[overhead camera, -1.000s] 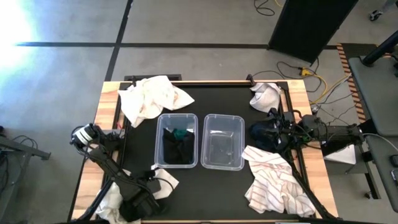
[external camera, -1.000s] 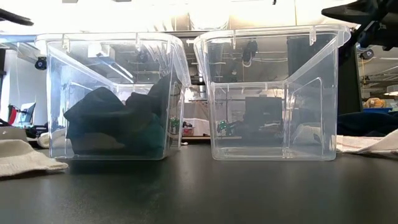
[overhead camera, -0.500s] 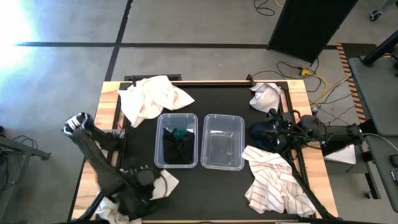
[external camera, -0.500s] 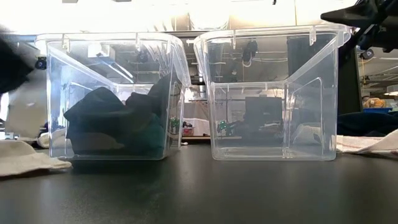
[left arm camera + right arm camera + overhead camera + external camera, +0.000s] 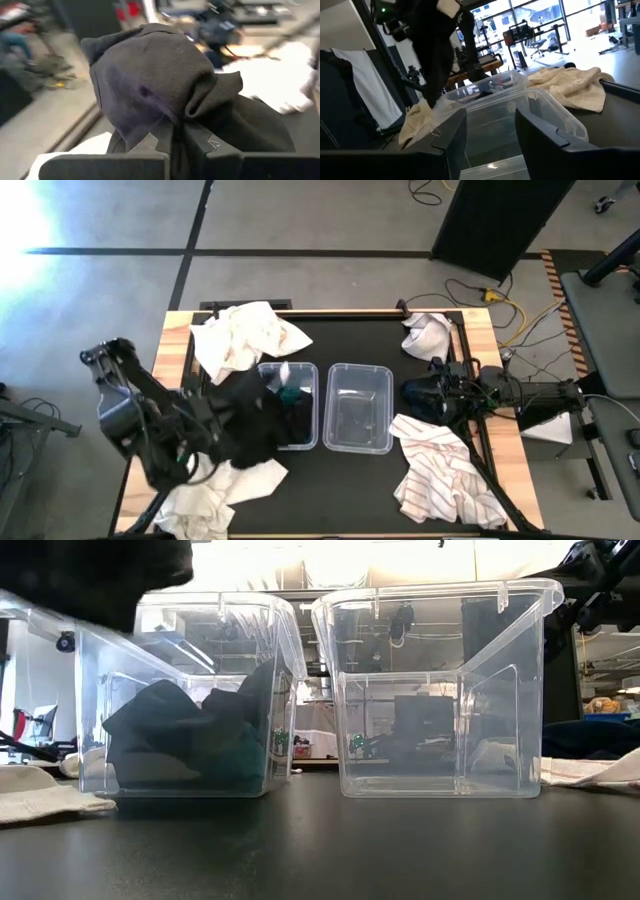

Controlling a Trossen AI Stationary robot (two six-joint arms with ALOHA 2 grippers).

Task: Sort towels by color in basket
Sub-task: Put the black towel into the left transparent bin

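A black towel (image 5: 250,420) is held pinched between the closed fingers of the left gripper (image 5: 175,145) and is seen lifted off the table, hanging beside the near left corner of the left bin (image 5: 268,442). That clear bin already contains dark cloths (image 5: 190,740), one of them dark green. The right bin (image 5: 360,408), standing just beside it, is seen with nothing inside. A cream towel (image 5: 240,338) is spread at the far left of the table (image 5: 330,480), and another pale one (image 5: 215,495) lies at the near left edge. The right gripper (image 5: 440,395) is held low by the right bin, its fingers (image 5: 542,132) parted with nothing gripped, beside a navy towel (image 5: 418,393). A striped white towel (image 5: 440,470) is spread near it, and a small white towel (image 5: 428,335) lies at the far right corner.
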